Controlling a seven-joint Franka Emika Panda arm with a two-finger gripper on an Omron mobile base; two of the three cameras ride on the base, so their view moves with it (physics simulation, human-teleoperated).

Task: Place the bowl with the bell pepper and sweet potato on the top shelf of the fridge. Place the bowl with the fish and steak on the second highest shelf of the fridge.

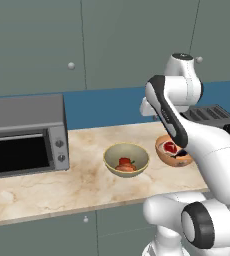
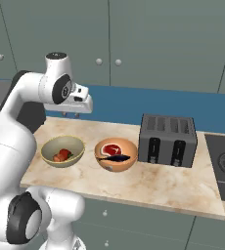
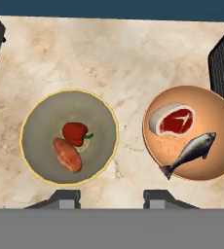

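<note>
Gripper (image 3: pixel 112 198) hovers high over both bowls, jaws apart, empty — first pickup pending. Next: descend onto green bowl (image 3: pixel 69 137) rim — fridge after.

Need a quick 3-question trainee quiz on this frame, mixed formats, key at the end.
1. True or false: the fish and steak lie in the orange bowl.
2. Which appliance stands beside the orange bowl, away from the green bowl? A) toaster B) kettle C) blender
3. Fill in: the green bowl holds a sweet potato and a ____.

Key: 1 true. 2 A, the toaster. 3 bell pepper.
</note>
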